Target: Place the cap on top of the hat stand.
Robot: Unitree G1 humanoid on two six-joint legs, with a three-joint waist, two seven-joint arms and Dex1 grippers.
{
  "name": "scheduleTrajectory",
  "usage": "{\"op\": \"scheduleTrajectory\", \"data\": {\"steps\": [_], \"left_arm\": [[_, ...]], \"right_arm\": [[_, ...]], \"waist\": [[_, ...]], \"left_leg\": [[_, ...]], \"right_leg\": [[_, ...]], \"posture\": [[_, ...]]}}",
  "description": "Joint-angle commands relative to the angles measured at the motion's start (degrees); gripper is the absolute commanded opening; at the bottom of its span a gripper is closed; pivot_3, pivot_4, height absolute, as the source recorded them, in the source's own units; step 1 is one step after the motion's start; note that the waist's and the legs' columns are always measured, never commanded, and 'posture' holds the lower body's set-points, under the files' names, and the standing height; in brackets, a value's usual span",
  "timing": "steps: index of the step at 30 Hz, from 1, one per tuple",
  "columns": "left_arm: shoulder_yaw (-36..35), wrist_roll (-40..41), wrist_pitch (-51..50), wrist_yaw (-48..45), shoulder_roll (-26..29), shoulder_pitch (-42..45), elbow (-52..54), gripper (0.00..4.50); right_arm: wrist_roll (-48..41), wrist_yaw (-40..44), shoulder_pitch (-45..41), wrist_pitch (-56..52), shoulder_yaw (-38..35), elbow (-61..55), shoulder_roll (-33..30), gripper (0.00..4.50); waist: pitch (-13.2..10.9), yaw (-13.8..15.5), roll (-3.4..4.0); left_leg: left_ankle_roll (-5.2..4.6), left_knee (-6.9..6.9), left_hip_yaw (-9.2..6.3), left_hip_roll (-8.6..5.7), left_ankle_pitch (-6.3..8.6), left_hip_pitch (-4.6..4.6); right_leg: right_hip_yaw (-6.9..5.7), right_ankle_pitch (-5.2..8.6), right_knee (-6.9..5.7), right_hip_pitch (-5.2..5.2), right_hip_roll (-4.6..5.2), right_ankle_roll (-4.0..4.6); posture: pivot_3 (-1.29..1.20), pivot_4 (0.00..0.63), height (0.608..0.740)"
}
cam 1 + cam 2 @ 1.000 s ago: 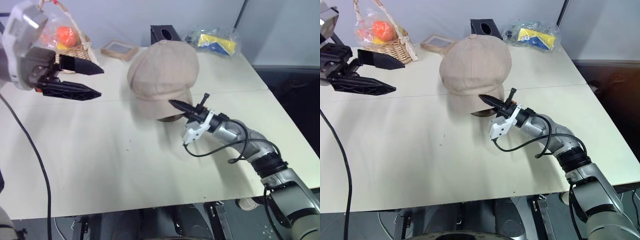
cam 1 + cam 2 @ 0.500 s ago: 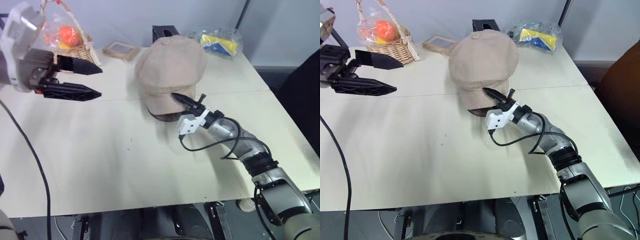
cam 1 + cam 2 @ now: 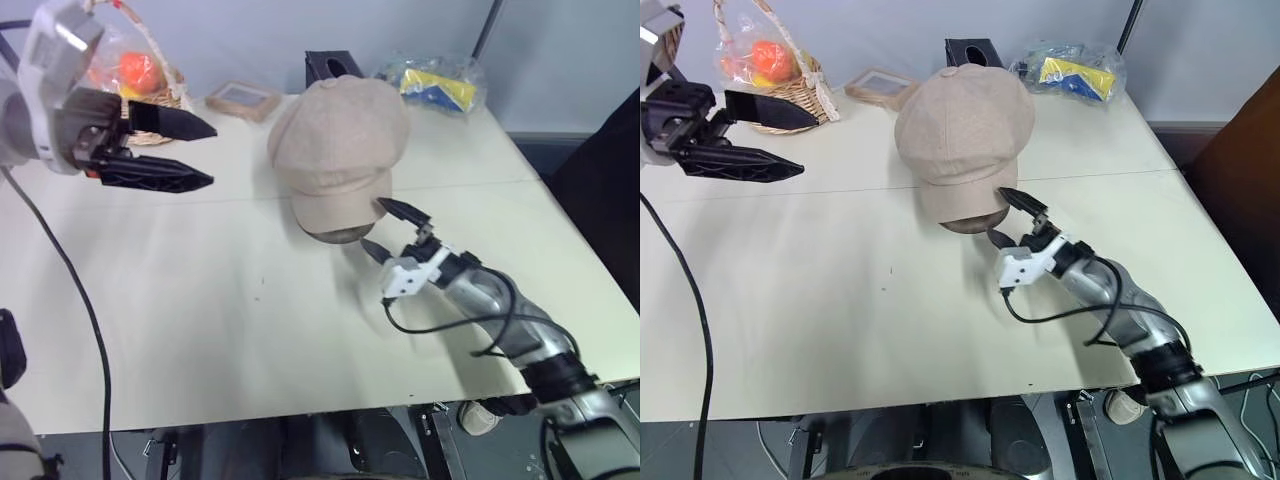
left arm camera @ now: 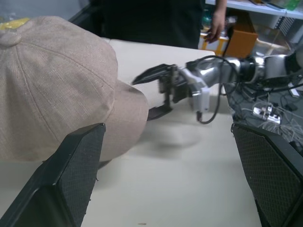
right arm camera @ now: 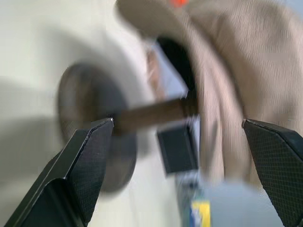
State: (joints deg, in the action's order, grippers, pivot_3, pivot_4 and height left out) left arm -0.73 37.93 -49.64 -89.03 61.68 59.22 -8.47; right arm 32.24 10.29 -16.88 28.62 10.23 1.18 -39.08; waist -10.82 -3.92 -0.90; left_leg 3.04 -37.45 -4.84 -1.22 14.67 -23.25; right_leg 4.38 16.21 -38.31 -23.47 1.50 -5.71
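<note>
The soft beige fabric cap (image 3: pixel 338 140) sits draped over the dark brown turned-wood hat stand (image 5: pixel 99 124) at upper centre of the pale desk (image 3: pixel 200 320), its brim dipping toward the lower right. Just off that brim, the right end effector (image 3: pixel 392 230) hangs with its black fingers spread wide, gripping nothing, close to the cap but apart. At upper left, the left end effector (image 3: pixel 190 154) hovers wide open, well apart from the cap.
</note>
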Motion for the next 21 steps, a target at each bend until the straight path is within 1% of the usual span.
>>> {"op": "scheduleTrajectory", "data": {"steps": [1,3,4,5,7,9,10,11,13,16,18,21], "left_arm": [[-0.8,-0.9,1.6,-1.0,0.7,0.6,-0.8,4.5],[-1.5,-2.0,3.3,-1.3,1.8,-1.2,-1.1,4.5],[-2.1,-2.3,3.8,-1.4,2.4,-2.2,-1.3,4.5],[-3.1,-2.5,4.4,-1.4,3.4,-3.7,-1.2,4.5],[-5.2,-2.5,5.3,-1.3,5.4,-7.0,-0.8,4.5],[-6.8,-2.3,6.0,-1.1,6.7,-9.3,-0.4,4.5],[-7.8,-2.2,6.3,-1.1,7.6,-10.6,-0.4,4.5],[-8.7,-2.2,6.7,-1.1,8.4,-11.7,-0.4,4.5],[-9.9,-2.2,7.2,-1.0,9.3,-12.9,-0.5,4.5],[-12.0,-1.9,7.4,-0.3,10.6,-13.9,-1.3,4.5],[-13.1,-1.7,7.4,0.1,11.0,-14.4,-1.2,4.5],[-13.9,-1.5,7.5,0.5,11.0,-15.0,-0.7,4.5]], "right_arm": [[-8.5,4.9,4.0,-1.2,-4.9,-7.0,-2.5,4.45],[-19.6,11.6,5.6,-6.4,-8.6,-11.4,-4.5,4.45],[-25.9,15.3,5.5,-11.0,-10.6,-13.1,-5.3,4.45],[-35.6,20.8,4.9,-19.0,-13.3,-15.2,-7.1,4.45],[-53.0,30.4,1.7,-34.6,-19.0,-17.2,-12.3,4.45],[-64.1,36.4,-2.0,-46.0,-23.2,-16.8,-17.0,4.45],[-70.0,40.7,-5.6,-52.2,-25.3,-14.6,-20.4,4.45],[-74.1,45.4,-8.4,-56.4,-27.0,-11.7,-23.3,4.45],[-78.1,51.8,-12.6,-61.7,-27.9,-7.5,-27.3,4.45],[-79.9,61.8,-20.8,-67.7,-24.7,0.2,-32.2,4.45],[-79.0,66.7,-25.5,-69.1,-22.5,5.2,-33.1,4.45],[-75.6,70.1,-29.6,-68.7,-19.5,9.4,-32.5,4.45]], "waist": [[0.0,0.0,0.0],[0.0,-0.1,0.0],[0.0,-0.2,0.02],[0.0,-0.2,0.05],[-0.1,-0.2,0.09],[-0.1,0.1,0.09],[-0.1,0.1,0.11],[-0.1,0.2,0.15],[-0.1,0.6,0.16],[-0.1,1.1,0.16],[-0.1,1.2,0.17],[-0.1,1.2,0.17]], "left_leg": [[0.0,0.01,0.0,0.01,0.0,0.01],[0.0,0.01,0.0,0.03,0.0,0.01],[-0.01,0.02,0.03,0.04,0.0,0.04],[-0.01,0.03,0.04,0.06,0.0,0.05],[-0.01,0.02,0.01,0.16,0.01,0.09],[-0.02,0.02,-0.01,0.19,0.01,0.09],[-0.03,0.0,-0.04,0.2,0.01,0.09],[-0.03,0.0,-0.03,0.22,0.01,0.09],[-0.04,0.02,-0.03,0.22,0.02,0.09],[-0.05,0.05,0.0,0.22,0.03,0.12],[-0.05,0.04,0.09,0.22,0.03,0.12],[-0.05,0.05,0.12,0.22,0.03,0.12]], "right_leg": [[0.0,0.0,0.0,0.0,-0.01,0.0],[0.01,0.0,0.01,0.02,-0.01,0.0],[0.04,0.0,0.0,0.02,0.0,0.0],[0.06,0.0,0.0,0.03,0.0,0.0],[0.09,0.0,-0.03,0.05,0.03,0.0],[0.08,-0.01,-0.02,0.09,0.08,0.0],[-0.01,0.0,0.02,0.12,0.06,0.0],[-0.03,0.0,0.04,0.15,0.07,0.0],[-0.07,0.0,0.08,0.16,0.09,0.01],[-0.09,0.0,0.17,0.2,0.1,0.01],[-0.06,0.0,0.18,0.17,0.13,0.01],[-0.06,0.0,0.18,0.14,0.13,0.01]], "posture": [[0.0,0.15,0.74],[0.0,0.15,0.74],[0.0,0.15,0.74],[0.0,0.15,0.74],[0.0,0.15,0.74],[0.0,0.15,0.74],[0.0,0.15,0.74],[0.0,0.15,0.74],[0.0,0.15,0.74],[0.0,0.15,0.74],[0.0,0.15,0.74],[0.0,0.15,0.74]]}}
